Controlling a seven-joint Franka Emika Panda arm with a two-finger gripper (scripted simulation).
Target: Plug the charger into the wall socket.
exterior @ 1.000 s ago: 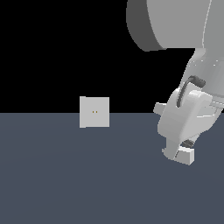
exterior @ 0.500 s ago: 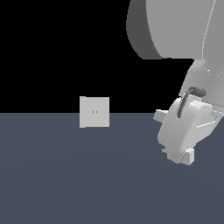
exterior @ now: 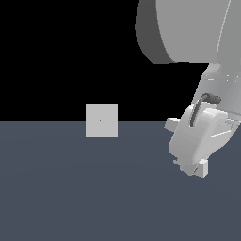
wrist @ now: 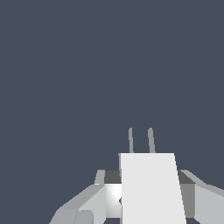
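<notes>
The socket [exterior: 101, 120] stands upright at the far edge of the dark grey floor [exterior: 84, 188], toward the exterior view's left, with its upper part against the black background. It is a pale square plate, and two tiny orange-brown holes sit side by side near its centre. The arm [exterior: 197, 33] enters from the top at the exterior view's right, and its white wrist housing tilts downward over the floor. The gripper [exterior: 200, 168] hangs at the low end of the housing, well apart from the socket and on the opposite side of the scene. A small light block shows at the gripper's tip in the exterior view; it is too small there to identify with certainty. In the wrist view, the charger [wrist: 151, 188] appears as a light-grey rectangular block seated between the fingers [wrist: 83, 205], one finger on each flank. Two thin grey prongs [wrist: 140, 140] project from the charger's far end, parallel to each other and pointing away from the camera. The jaws are pressed against the charger's sides and pinch it. Only bare floor shows beyond the prongs in the wrist view; the socket is outside that view.
</notes>
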